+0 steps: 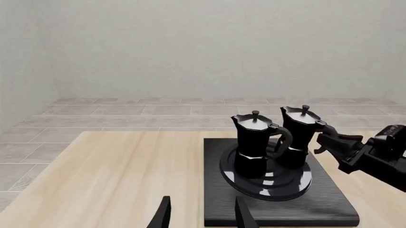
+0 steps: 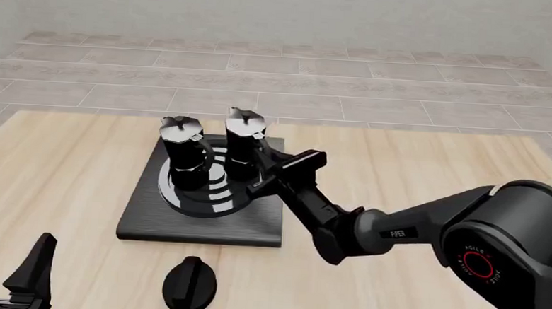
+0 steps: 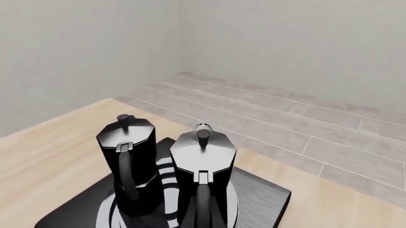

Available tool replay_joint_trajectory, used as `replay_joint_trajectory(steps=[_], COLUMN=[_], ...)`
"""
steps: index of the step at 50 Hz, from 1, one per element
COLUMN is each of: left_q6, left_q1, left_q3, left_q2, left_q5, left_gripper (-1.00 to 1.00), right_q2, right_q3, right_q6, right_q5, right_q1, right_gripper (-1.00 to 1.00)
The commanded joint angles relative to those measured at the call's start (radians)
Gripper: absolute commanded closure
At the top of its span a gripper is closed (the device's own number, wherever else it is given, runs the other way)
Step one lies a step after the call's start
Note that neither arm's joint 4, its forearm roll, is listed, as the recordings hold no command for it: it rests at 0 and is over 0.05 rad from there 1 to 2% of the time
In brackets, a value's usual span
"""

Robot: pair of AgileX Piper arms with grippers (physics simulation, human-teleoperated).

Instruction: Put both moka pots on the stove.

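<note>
Both moka pots stand upright on the stove [image 2: 201, 225], side by side on its ring burner [image 2: 219, 201]: the left pot [image 2: 183, 157] and the right pot [image 2: 243, 144], close together. The right gripper [image 2: 273, 170] reaches in at the right pot's handle side; whether its jaws are spread or closed on the handle cannot be told. The left gripper [image 2: 10, 257] hangs low at the table's [image 2: 427, 169] near left edge, fingers parted and holding nothing. A black knob [image 2: 190, 284] lies in front of the stove.
</note>
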Motion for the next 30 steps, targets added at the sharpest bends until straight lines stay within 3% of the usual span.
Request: replay_joint_trajectory(steps=[1,7,8,30], left_q6=[0.000,0.000,0.000,0.000], left_q1=[0.000,0.000,0.000,0.000], left_q3=[0.000,0.000,0.000,0.000], left_q2=[0.000,0.000,0.000,0.000], left_q5=[0.000,0.000,0.000,0.000], left_gripper=[-1.00,-1.00,-1.00,-1.00], right_q2=[-0.014,-0.017,-0.020,-0.115], right_q3=[-0.018,-0.015,-0.013,0.081], right_q6=[0.008,0.005,0.004,0.019], right_q5=[0.008,0.018,0.020,0.051], right_q1=[-0.004,-0.006,-0.006,-0.023], right_gripper=[1.00,1.00,-1.00,-1.00])
